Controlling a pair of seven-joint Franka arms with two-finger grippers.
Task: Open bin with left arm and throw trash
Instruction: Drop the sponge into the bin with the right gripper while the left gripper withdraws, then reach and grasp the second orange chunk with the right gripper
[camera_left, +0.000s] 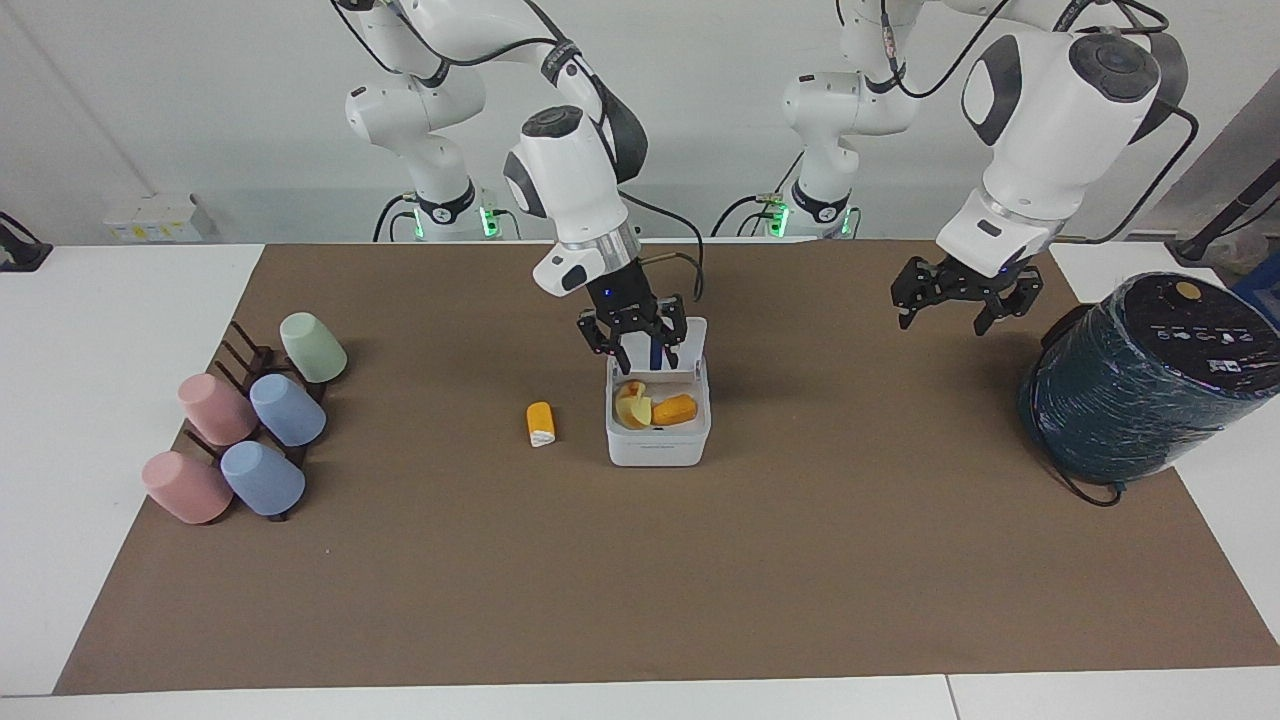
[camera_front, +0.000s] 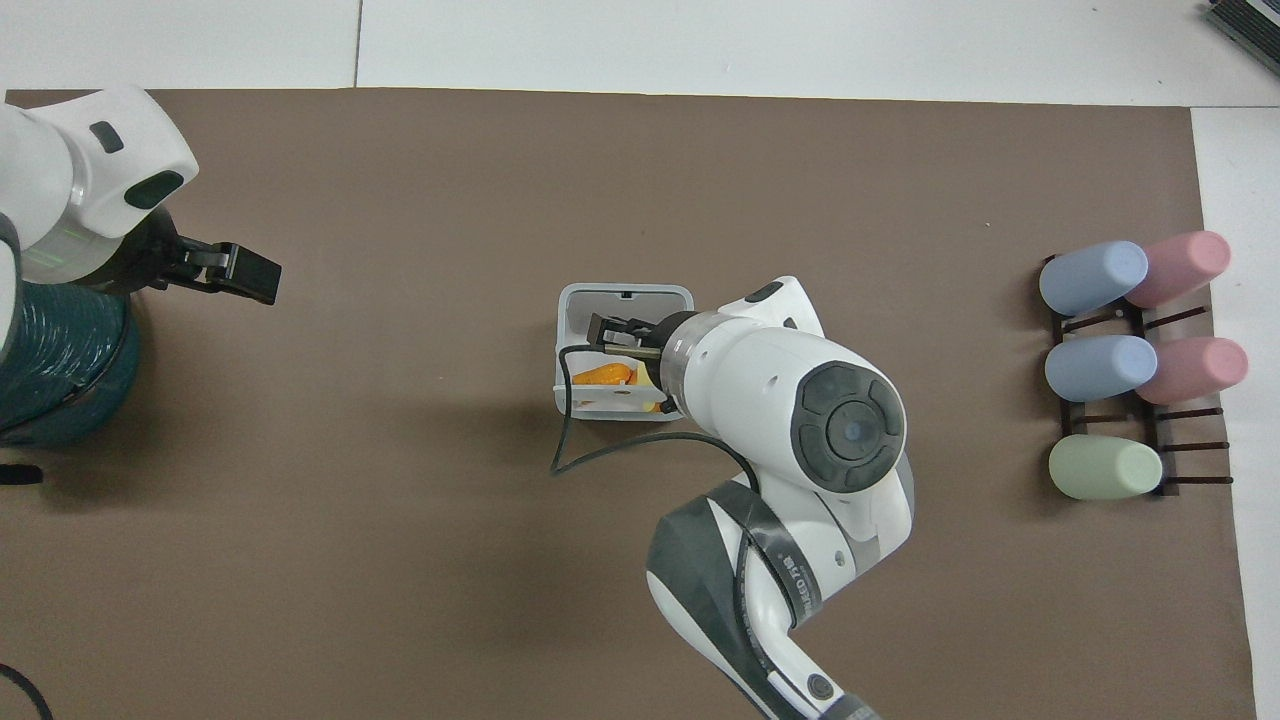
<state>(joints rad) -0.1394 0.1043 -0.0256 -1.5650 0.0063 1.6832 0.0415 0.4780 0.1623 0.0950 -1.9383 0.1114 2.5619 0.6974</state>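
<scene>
The white bin (camera_left: 657, 445) stands mid-mat with its lid (camera_left: 690, 335) raised. Inside lie the pale yellow piece (camera_left: 632, 404) and an orange wedge (camera_left: 676, 408). A second orange wedge (camera_left: 540, 423) lies on the mat beside the bin, toward the right arm's end. My right gripper (camera_left: 645, 358) hangs open and empty just over the bin's opening; it also shows in the overhead view (camera_front: 612, 328) over the bin (camera_front: 625, 293), where the wedge (camera_front: 600, 375) shows inside. My left gripper (camera_left: 950, 312) is open and empty in the air, beside the teal cylinder; it also shows in the overhead view (camera_front: 240, 275).
A big dark teal wrapped cylinder (camera_left: 1140, 385) lies at the left arm's end of the mat. A dark rack (camera_left: 245, 355) with several pastel cups (camera_left: 288, 410) stands at the right arm's end. The right arm hides the loose wedge in the overhead view.
</scene>
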